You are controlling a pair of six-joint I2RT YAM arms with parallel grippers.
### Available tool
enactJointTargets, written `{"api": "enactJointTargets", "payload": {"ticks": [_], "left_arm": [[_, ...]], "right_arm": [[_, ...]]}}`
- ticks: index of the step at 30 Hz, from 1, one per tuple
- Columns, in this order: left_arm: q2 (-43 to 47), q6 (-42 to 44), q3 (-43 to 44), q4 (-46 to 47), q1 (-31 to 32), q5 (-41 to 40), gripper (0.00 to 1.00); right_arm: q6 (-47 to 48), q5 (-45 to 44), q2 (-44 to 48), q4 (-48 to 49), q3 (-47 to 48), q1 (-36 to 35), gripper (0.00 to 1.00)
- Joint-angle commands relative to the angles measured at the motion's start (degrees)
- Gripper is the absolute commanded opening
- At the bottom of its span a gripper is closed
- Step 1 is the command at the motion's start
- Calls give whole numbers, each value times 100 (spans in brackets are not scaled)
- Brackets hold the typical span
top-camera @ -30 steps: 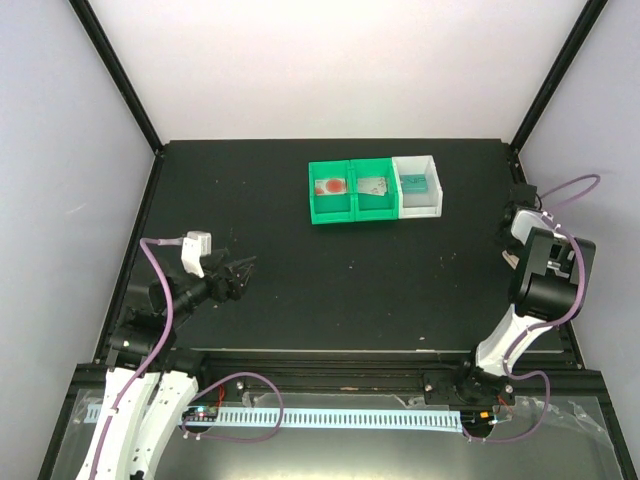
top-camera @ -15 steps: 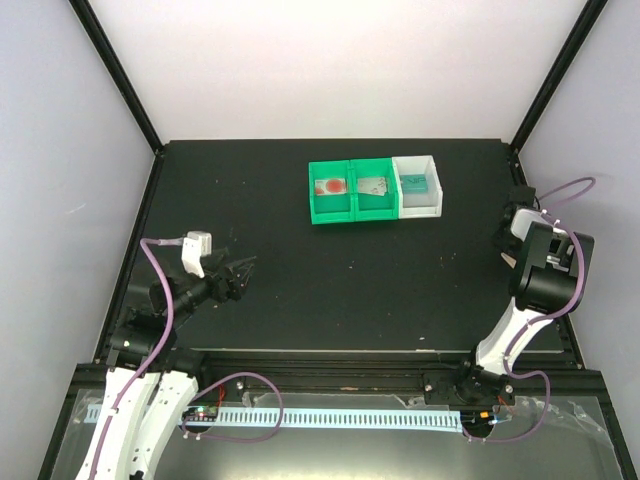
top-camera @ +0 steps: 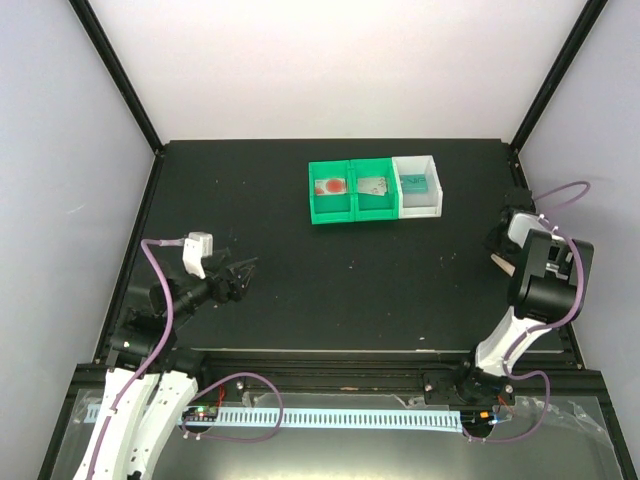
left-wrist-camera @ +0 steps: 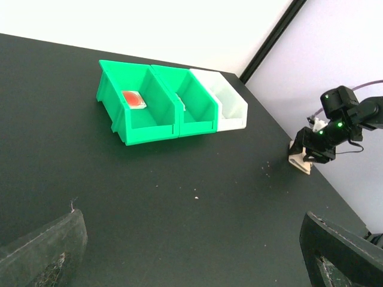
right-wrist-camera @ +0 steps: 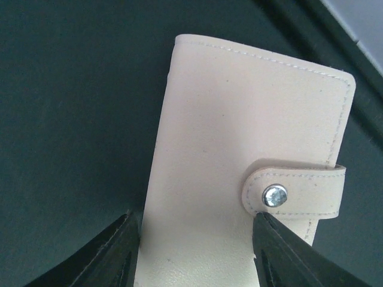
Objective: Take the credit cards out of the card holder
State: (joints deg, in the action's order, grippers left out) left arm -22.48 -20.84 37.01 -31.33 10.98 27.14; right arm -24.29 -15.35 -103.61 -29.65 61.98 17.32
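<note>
We count the credit cards (top-camera: 330, 186) out, lying in the bins (left-wrist-camera: 149, 122); the right pincer (right-wrist-camera: 194, 224) is part-open over the closed card holder (right-wrist-camera: 239, 137), grip unclear; the left pincer (left-wrist-camera: 191, 218) is wide open, empty.

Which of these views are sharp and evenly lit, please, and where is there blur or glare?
Top external: sharp and evenly lit, no glare on the matte table, back wall very bright. Left wrist: bins crisp, own fingers at the bottom corners out of focus. Right wrist: holder sharp down to the stitching, a small glint on its snap.
</note>
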Motion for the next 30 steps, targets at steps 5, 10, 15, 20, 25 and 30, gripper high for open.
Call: {"api": "enactJointTargets", "payload": {"ticks": [5,10,15,20,25,30], "left_arm": [[90,-25,8,176,62,-24,99],[105,-17,6,171,62,-27,99],[166,-8,6,156,67,-171,99],[215,-15,-1,169,69,-154,99],[254,-16,-28,197,62,-180,99],[285,-34,-45,204,62,-252,99]], "right_arm": [[-185,855,407,-274,-492,-613,54],[-280,808,553,-407,-594,-1252,54],[-423,780,672,-287,-875,-1859,54],[-558,665,806,-361,-1002,-2836,54],[-673,421,849,-524,-989,-3826,54],[-593,563,891,-367,-1059,-4579,54]]}}
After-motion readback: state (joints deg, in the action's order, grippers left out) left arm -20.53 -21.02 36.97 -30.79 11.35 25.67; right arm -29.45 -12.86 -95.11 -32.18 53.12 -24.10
